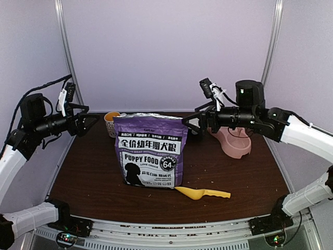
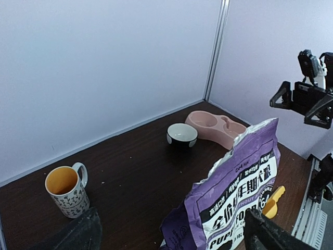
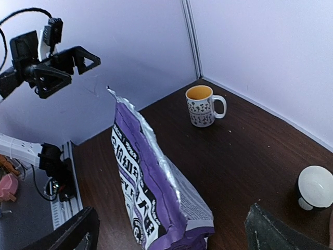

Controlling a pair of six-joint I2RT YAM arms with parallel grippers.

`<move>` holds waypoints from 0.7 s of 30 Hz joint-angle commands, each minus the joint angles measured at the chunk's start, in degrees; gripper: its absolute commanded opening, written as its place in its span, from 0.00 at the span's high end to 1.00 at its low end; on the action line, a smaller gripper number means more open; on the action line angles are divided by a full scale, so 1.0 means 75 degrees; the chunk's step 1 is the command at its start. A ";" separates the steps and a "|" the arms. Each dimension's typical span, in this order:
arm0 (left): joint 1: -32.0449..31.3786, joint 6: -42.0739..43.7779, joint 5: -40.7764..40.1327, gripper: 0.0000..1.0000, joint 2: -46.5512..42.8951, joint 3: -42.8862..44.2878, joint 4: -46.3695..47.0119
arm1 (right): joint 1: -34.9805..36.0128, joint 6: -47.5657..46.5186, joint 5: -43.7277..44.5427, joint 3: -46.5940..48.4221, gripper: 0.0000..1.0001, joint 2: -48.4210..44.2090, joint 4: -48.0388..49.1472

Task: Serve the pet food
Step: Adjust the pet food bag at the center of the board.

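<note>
Dark wooden table (image 1: 88,179), lilac walls (image 1: 166,52)

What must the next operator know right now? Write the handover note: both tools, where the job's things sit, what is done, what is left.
Left tool: open, empty, hovering to the left of the bag.
Right tool: open, empty, hovering at the bag's upper right.
The purple puppy food bag stands upright mid-table, ungripped; no kibble is visible.
The yellow scoop lies on the table in front of the bag.
The pink double bowl sits back right, with no kibble seen in it.
Done: nothing that shows.
Left: probably pick up the scoop, take kibble from the bag and serve it into the bowl.
</note>
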 commanded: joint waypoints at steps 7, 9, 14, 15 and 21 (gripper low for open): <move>-0.0025 0.0008 0.0139 0.02 -0.0161 0.0043 0.0392 | 0.0703 -0.1843 0.1021 0.3454 0.10 0.2241 -0.3929; -0.0019 0.0007 0.0095 0.02 -0.0186 0.0042 0.0368 | 0.0840 -0.1962 0.1091 0.3890 0.11 0.2581 -0.4172; -0.0021 -0.0050 0.0150 0.02 -0.0199 0.0067 0.0366 | 0.1220 -0.2304 0.1866 0.5227 0.22 0.3610 -0.4989; -0.0016 -0.0059 0.0173 0.02 -0.0208 0.0067 0.0363 | 0.1274 -0.2389 0.2003 0.5523 0.25 0.3836 -0.5191; -0.0025 -0.0075 0.0183 0.02 -0.0313 0.0046 0.0372 | 0.1385 -0.2735 0.2199 0.6770 0.39 0.4773 -0.5920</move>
